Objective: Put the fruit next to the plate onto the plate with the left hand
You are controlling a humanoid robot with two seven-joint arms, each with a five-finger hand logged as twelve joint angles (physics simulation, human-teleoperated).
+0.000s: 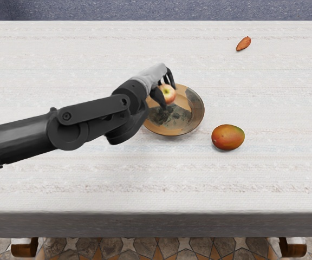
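Observation:
A brown plate (191, 111) sits near the middle of the table. My left hand (161, 86) comes in from the left and hovers over the plate's back left part, fingers curled around a small red-yellow apple (168, 93). The apple is just above or on the plate's surface; I cannot tell whether it touches. A larger red-orange mango (228, 136) lies on the table to the right of the plate, apart from its rim. The right arm does not show.
A small brown almond-shaped object (243, 43) lies at the far right back of the table. The table's front edge (156, 212) runs across the lower part of the view.

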